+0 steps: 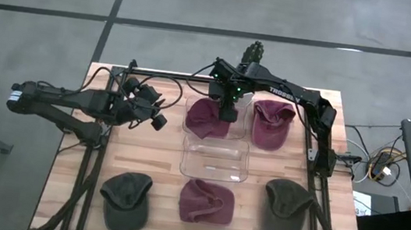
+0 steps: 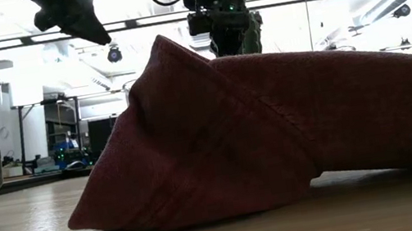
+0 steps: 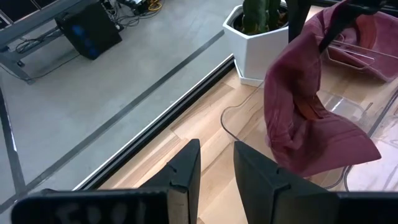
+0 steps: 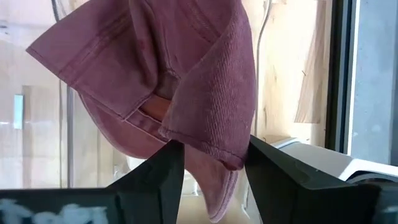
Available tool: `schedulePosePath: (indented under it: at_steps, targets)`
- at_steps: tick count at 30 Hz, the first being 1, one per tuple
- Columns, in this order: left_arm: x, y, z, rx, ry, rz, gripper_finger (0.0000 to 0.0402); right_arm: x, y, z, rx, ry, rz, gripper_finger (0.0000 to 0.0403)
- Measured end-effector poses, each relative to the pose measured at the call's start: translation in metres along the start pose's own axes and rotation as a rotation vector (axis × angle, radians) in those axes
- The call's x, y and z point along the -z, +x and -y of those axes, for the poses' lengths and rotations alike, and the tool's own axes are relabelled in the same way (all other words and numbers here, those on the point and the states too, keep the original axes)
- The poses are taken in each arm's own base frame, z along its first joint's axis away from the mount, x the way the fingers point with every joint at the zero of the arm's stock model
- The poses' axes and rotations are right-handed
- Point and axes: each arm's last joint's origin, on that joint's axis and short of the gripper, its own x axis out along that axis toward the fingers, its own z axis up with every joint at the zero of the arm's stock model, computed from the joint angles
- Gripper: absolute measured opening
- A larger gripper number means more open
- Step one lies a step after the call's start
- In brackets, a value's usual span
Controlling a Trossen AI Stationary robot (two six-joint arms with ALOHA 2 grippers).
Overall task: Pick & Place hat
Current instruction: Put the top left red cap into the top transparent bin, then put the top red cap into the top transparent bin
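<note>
Left arm waits over the left half of the worktop (image 1: 145, 162), clear of all hats; left gripper (image 3: 214, 163) empty, fingers set narrow with a slim gap between them. Front row, left to right: olive hat (image 1: 126, 197), maroon hat at front centre (image 1: 207, 202), second olive hat (image 1: 287, 209); all three lie flat and apart from each other. Two clear plastic bins sit mid-worktop, one behind the other, the back one under the right arm's working area. Right gripper (image 4: 208, 163) hangs over the back bin with the maroon hat in hand (image 1: 207, 117) between its fingers; in the right wrist view the cloth droops past the fingertips, the fingers stand apart on either side of the fold, and I cannot tell whether they still pinch it or have just let go. The left wrist view shows this hat hanging with its lower edge at the back bin's rim. A further maroon hat (image 1: 271, 124) lies just right of the back bin, outside it. Judgement: step in hand is the release into the back bin. To do it well, keep the gripper centred over the bin opening, spread the fingers fully so the fabric cannot snag, then lift straight up, checking that no brim hangs over the rim.
</note>
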Motion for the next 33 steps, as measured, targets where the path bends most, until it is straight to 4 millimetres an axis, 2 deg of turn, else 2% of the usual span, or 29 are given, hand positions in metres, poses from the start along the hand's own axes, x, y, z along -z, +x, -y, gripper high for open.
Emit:
schedulePosePath:
  at_steps: [7, 16, 20, 28, 33]
  targets:
    - [0.000, 0.000, 0.000, 0.000, 0.000, 0.000, 0.0090, 0.000, 0.001, 0.000, 0.009, -0.028, -0.004, 0.0171]
    - [0.000, 0.000, 0.000, 0.000, 0.000, 0.000, 0.0090, 0.000, 0.006, 0.000, 0.004, -0.033, -0.020, 0.0227]
    - [0.000, 0.000, 0.000, 0.000, 0.000, 0.000, 0.0090, 0.005, 0.005, 0.000, 0.048, -0.032, -0.089, 0.0245]
    - [0.000, 0.000, 0.000, 0.000, 0.000, 0.000, 0.0090, 0.010, 0.003, -0.001, 0.061, -0.021, -0.142, 0.0261]
    - [0.000, 0.000, 0.000, 0.000, 0.000, 0.000, 0.0090, 0.018, -0.003, -0.004, 0.039, 0.057, -0.212, 0.0262]
